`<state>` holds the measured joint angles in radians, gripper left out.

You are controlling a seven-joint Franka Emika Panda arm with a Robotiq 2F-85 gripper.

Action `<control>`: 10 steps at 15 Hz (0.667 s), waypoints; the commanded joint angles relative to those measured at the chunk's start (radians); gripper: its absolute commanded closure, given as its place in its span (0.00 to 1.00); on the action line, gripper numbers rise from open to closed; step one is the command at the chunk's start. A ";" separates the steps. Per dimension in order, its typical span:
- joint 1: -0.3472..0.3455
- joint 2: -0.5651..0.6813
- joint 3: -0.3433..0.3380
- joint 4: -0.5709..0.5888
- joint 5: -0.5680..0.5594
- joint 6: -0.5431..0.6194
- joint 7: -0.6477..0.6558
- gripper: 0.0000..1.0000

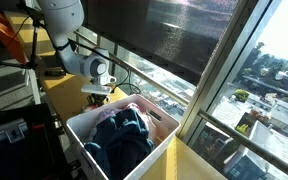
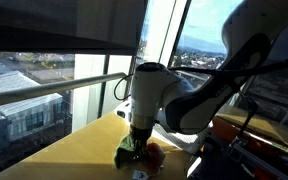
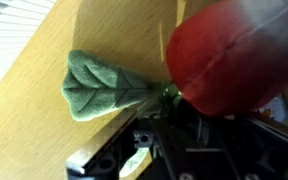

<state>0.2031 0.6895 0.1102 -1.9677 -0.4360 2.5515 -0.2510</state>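
End effector (image 1: 99, 92) sits low at the yellow surface (image 1: 59, 95), just beside a white bin (image 1: 79, 125) of dark clothes (image 1: 124, 135), in an exterior view. In an exterior view we see it down on a red plush toy (image 2: 155, 153) with a green leaf (image 2: 127, 155). Wrist view: toy lies on the surface, right against the end effector. It's clenched.

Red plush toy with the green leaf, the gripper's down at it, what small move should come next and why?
Likely a short, slow lift straight up to test the hold. The gripper is down at the red plush toy, whose green leaf sticks out above the wooden table; the jaws grip it.
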 commanded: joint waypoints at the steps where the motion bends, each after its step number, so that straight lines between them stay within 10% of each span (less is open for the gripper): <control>1: -0.017 -0.062 0.028 -0.048 0.029 0.015 -0.039 0.97; 10: -0.032 -0.448 0.049 -0.193 0.025 -0.019 -0.058 0.97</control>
<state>0.2029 0.4081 0.1621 -2.0709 -0.4357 2.5472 -0.2670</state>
